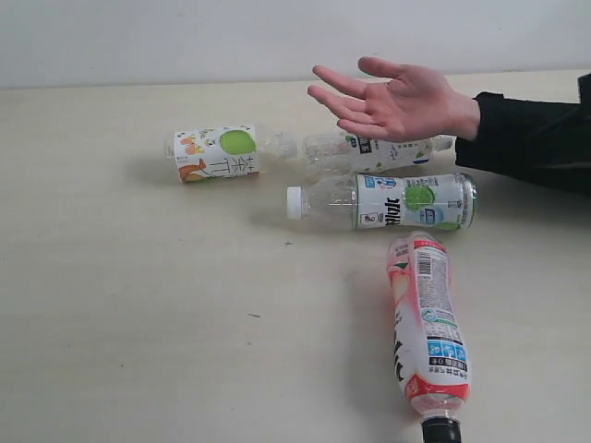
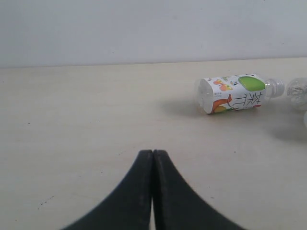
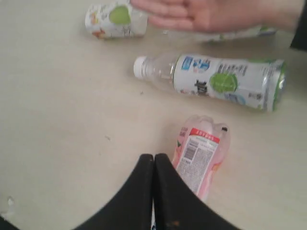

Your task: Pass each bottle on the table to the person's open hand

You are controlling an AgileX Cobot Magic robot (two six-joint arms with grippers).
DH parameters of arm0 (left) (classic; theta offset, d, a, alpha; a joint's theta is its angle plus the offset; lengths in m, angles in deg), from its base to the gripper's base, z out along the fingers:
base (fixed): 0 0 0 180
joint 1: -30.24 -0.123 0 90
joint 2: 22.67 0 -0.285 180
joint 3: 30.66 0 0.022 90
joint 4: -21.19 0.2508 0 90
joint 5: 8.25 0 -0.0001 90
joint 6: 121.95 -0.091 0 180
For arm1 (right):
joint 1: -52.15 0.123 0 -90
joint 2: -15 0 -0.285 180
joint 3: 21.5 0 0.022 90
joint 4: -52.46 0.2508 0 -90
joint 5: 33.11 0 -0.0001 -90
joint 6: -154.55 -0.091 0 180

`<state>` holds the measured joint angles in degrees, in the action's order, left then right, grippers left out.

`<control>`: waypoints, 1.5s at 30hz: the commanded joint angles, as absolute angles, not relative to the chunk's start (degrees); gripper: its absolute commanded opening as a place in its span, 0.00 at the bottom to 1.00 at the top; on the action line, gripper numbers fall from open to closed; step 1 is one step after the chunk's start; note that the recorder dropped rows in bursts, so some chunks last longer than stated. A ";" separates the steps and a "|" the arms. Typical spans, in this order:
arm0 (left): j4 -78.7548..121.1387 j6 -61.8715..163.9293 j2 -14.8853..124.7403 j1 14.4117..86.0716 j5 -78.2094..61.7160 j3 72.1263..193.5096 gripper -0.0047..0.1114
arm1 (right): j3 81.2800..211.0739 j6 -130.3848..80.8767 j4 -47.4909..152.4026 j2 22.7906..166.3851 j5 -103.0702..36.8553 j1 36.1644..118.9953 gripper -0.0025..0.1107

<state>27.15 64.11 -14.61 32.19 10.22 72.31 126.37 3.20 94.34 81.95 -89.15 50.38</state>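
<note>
Several bottles lie on their sides on the table (image 1: 138,323). A pink-labelled bottle (image 1: 427,323) with a black cap lies nearest, at the right. Behind it is a white-labelled bottle (image 1: 383,201) with a green spot and a white cap. A second green-spot bottle (image 1: 217,152) lies at the back left. A slim bottle (image 1: 369,152) is partly hidden under the person's open hand (image 1: 397,101), which hovers palm up. Only my right gripper shows in the exterior view. My right gripper (image 3: 154,156) is shut and empty, well above the table. My left gripper (image 2: 153,152) is shut and empty, well short of the green-spot bottle (image 2: 232,93).
A black-sleeved arm (image 1: 531,138) reaches in from the right edge over the back of the table. A pale wall (image 1: 185,37) rises behind the table's far edge. Bare tabletop spreads across the left and front.
</note>
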 commanded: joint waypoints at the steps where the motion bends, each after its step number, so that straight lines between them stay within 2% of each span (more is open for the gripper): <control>1: 26.95 64.25 -14.89 32.09 10.03 72.13 0.06 | 126.85 5.17 91.91 88.02 -91.49 53.69 0.02; 11: 26.95 64.25 -14.89 32.09 10.03 72.13 0.06 | 126.85 -23.13 64.85 97.56 -81.09 73.18 0.02; 16: 26.95 64.25 -14.89 32.09 10.03 72.13 0.06 | 126.85 -32.91 57.20 103.77 -80.94 78.55 0.11; 20: 26.95 64.25 -14.89 32.09 10.03 72.13 0.06 | 126.85 -37.64 55.85 106.52 -78.37 79.48 0.21; 31: 26.95 64.25 -14.89 32.09 10.03 72.13 0.06 | 128.11 -41.07 59.45 109.02 -77.56 79.48 0.65; 34: 26.95 64.25 -14.89 32.09 10.03 72.13 0.06 | 128.11 -41.07 60.21 110.01 -75.48 79.48 0.68; 45: 26.95 64.25 -14.89 32.09 10.03 72.13 0.06 | 128.11 -43.14 60.21 119.58 -70.62 79.48 0.68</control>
<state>27.15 64.11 -14.61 32.19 10.22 72.31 127.87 -42.80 60.24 117.46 -72.20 79.21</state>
